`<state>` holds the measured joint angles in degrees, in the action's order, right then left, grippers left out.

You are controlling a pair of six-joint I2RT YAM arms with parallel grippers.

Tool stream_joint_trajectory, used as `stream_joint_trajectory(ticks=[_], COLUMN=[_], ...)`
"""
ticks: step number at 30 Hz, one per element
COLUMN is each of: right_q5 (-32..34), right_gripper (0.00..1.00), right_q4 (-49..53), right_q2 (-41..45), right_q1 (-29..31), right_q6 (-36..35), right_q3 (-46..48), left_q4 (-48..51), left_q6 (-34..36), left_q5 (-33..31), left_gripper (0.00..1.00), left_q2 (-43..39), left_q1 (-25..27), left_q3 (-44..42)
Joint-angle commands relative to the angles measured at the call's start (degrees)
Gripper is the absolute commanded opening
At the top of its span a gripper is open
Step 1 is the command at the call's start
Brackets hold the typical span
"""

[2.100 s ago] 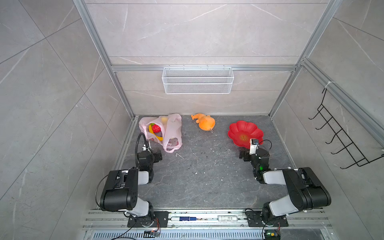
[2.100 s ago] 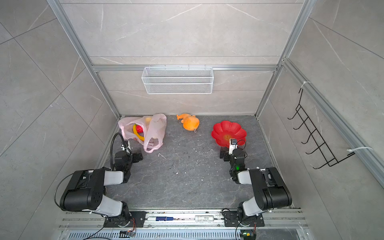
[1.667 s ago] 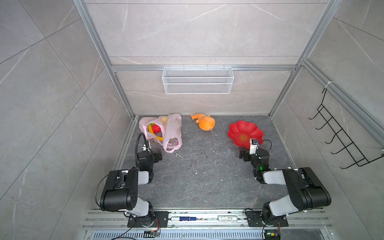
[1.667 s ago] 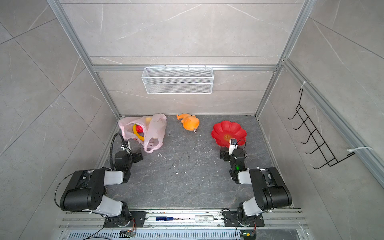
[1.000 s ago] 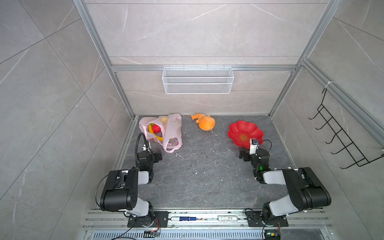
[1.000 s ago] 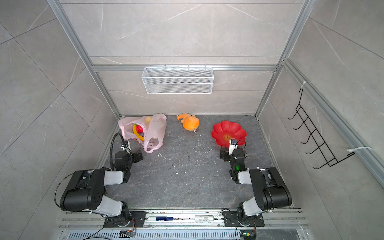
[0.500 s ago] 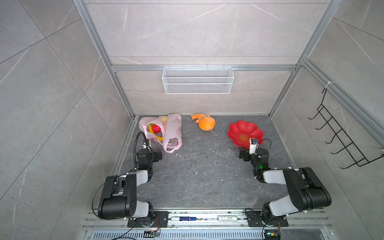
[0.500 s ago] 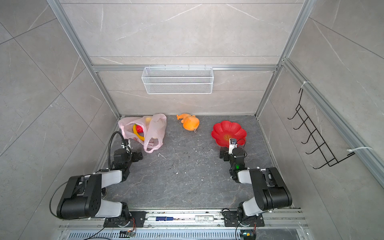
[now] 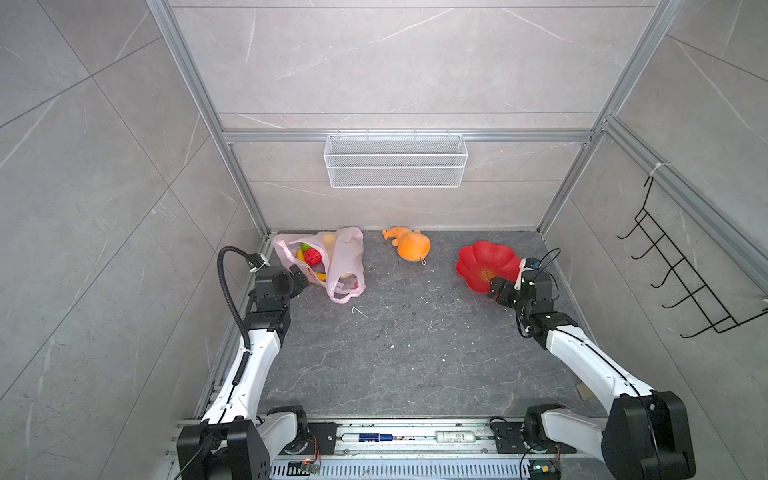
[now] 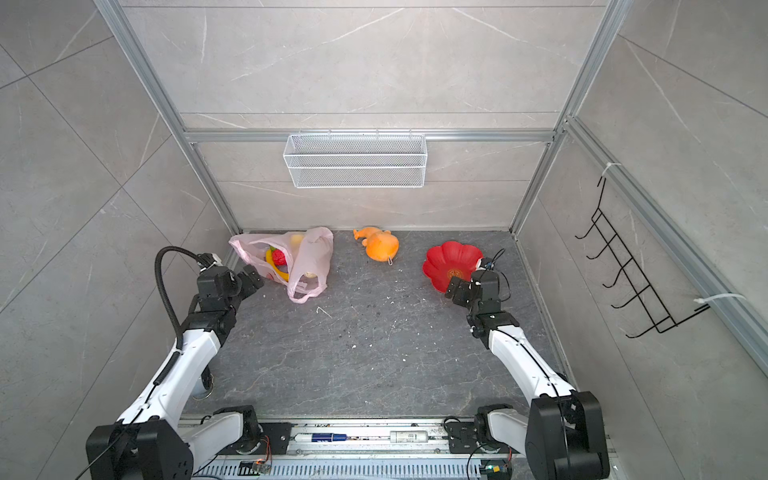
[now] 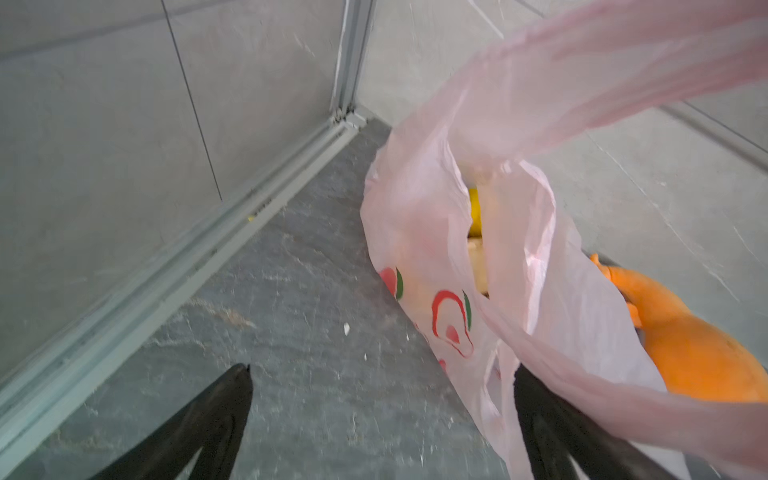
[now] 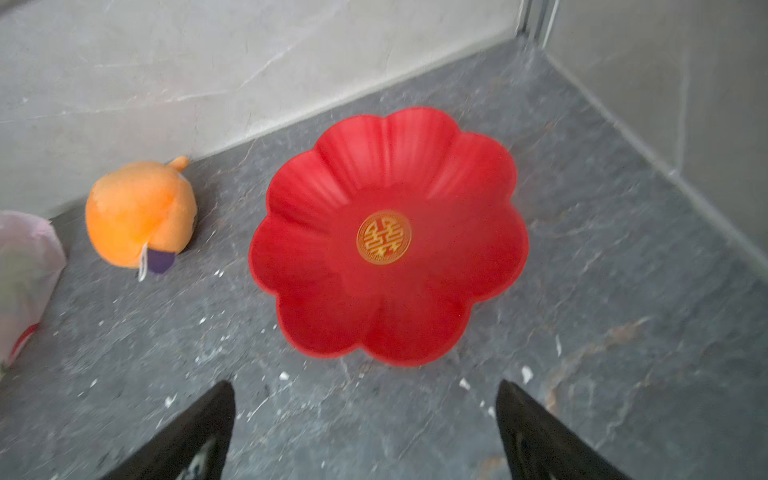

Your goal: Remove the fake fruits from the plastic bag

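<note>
Plastic bag, long axis back-left to front-right

You'll find the plastic bag slumped in the floor's far left corner: thin, pale pink, translucent, its mouth gaping, one handle loop trailing forward. The fake fruits lie inside it: a bumpy red ball, a yellow banana and a green piece. There is perhaps a beige lump behind the film.
</note>
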<state>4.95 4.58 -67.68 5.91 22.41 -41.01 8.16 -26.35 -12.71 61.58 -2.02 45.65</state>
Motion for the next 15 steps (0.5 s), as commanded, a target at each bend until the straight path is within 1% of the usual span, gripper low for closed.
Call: stream_joint_trajectory(ticks=[1, 3, 5, 7, 8, 10, 13, 14, 15], right_q5=[-5.4, -5.7, -5.0, -2.1, -0.2, 1.6, 3.4, 3.6, 3.3], right_gripper=[0.99, 0.98, 0.90, 0.82, 0.77, 0.72, 0.68, 0.67, 0.66], right_q4=[14.4, 18.5, 20.3, 22.2, 23.1, 24.4, 26.7, 27.2, 27.1], right_q2=[1.9, 1.3, 0.9, 0.6, 0.2, -1.3, -5.0, -5.9, -7.0], right_q1=[0.0, 0.1, 0.2, 0.2, 0.2, 0.2, -0.2, -0.7, -1.5], right_q6=[6.1, 6.9, 8.2, 10.8, 12.4, 15.0, 15.6, 15.6, 15.4], right_q3=[-4.6, -6.6, -7.7, -8.6, -9.3, -10.8, -14.3, -15.1, -15.9], left_q4=[9.3, 11.7, 13.6, 15.3, 16.2, 19.3, 24.1, 25.1, 26.4], left_q6=[-3.5, -4.3, -5.3, -6.5, -6.9, -7.7, -9.0, -9.3, -9.6], left_q5=[3.3, 3.3, 2.8, 0.7, -1.0, -5.9, -13.3, -14.1, -16.8], left_gripper=[1.00, 1.00, 1.00, 1.00, 1.00, 1.00, 1.00, 1.00, 1.00], left_q2=[-5.0, -7.0, -8.5, -9.1, -9.2, -8.6, -7.0, -6.4, -5.9], left_q1=[1.6, 3.6, 7.0, 11.1, 14.1, 19.9, 28.2, 30.0, 31.9], left_q3=[1.8, 1.8, 1.7, 1.7, 1.9, 2.9, 5.6, 6.5, 7.5])
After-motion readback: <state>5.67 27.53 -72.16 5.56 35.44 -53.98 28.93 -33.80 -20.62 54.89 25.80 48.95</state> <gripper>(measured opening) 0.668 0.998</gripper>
